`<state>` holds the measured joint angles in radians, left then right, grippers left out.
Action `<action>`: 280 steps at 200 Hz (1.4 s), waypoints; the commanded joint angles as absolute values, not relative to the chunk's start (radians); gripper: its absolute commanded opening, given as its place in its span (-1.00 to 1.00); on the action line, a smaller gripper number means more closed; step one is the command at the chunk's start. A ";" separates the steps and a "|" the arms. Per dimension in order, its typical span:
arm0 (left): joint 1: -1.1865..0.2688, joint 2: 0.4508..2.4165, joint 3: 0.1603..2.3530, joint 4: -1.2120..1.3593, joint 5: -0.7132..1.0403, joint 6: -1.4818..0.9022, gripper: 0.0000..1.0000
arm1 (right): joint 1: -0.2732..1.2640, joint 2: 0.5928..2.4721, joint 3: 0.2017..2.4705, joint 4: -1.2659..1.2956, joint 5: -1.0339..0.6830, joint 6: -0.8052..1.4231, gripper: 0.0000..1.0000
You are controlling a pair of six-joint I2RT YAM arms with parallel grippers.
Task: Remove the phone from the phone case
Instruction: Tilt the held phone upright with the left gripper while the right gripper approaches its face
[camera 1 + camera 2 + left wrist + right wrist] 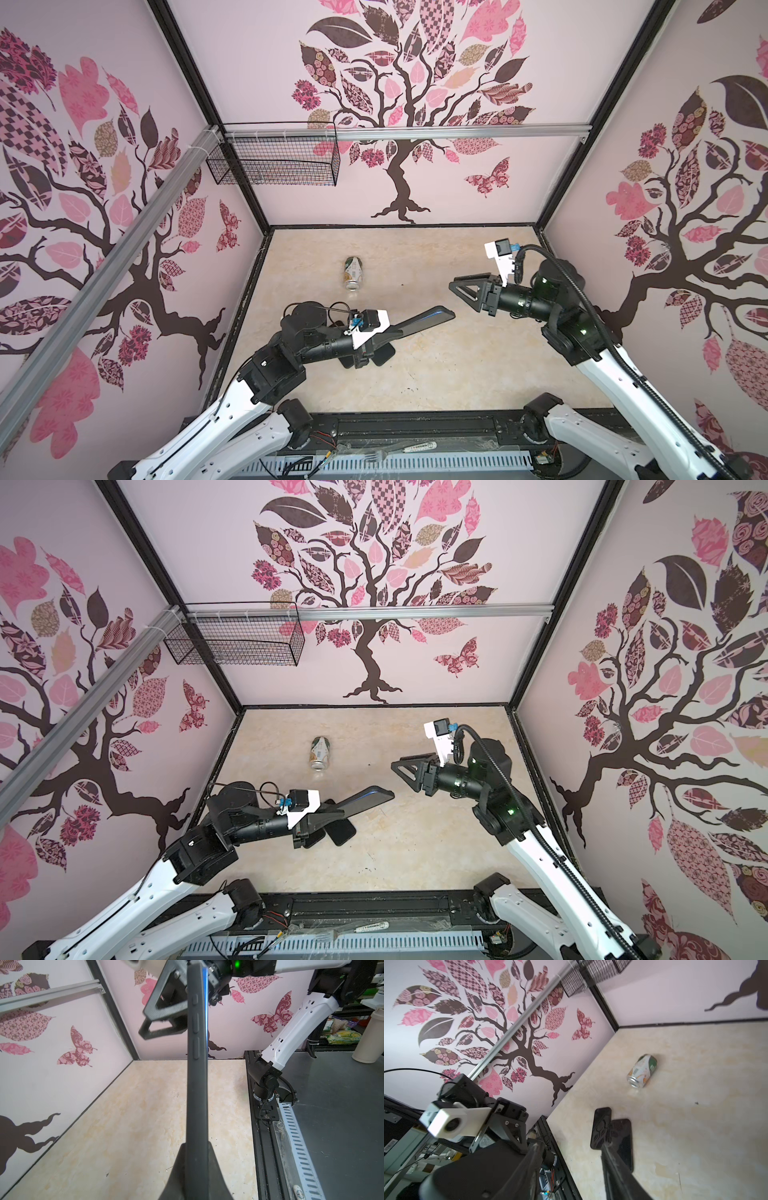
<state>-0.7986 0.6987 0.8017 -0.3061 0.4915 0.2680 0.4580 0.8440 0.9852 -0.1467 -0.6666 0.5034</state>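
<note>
Left tool (196, 1147): clamping phone case (195, 1084), phone (206, 1001) sitting inside. Right tool (455, 286): jaws standing apart, holding nothing, hovering nearby.

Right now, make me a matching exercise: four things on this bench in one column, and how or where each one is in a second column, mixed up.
Things
1. phone in its case
2. can
3. wire basket
4. right gripper

States
A. hanging from the rail on the wall
B. open, holding nothing
C. clamped in the left gripper
D. lying on its side on the table

Pairs: 1-C, 2-D, 3-A, 4-B
</note>
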 commanded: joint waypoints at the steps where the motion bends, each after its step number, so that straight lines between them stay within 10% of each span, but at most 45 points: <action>1: -0.801 0.678 0.744 -0.113 0.461 0.132 -1.00 | 0.462 0.781 0.938 0.013 -0.701 0.453 0.23; 68: -0.809 0.667 0.570 0.458 0.354 -0.299 -1.00 | 0.467 0.714 0.753 0.422 -0.763 0.535 0.41; 156: -0.878 0.738 0.612 0.581 0.371 -0.383 -1.00 | 0.653 0.870 0.738 0.581 -0.805 0.449 0.67; 280: -0.904 0.794 0.613 0.730 0.362 -0.488 -1.00 | 0.743 0.938 0.730 0.712 -0.838 0.430 0.05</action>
<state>-0.8948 0.8001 0.5793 0.6338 0.3641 -0.4690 0.7326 0.9298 0.7181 0.6388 -0.8303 0.4454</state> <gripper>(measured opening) 0.114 0.552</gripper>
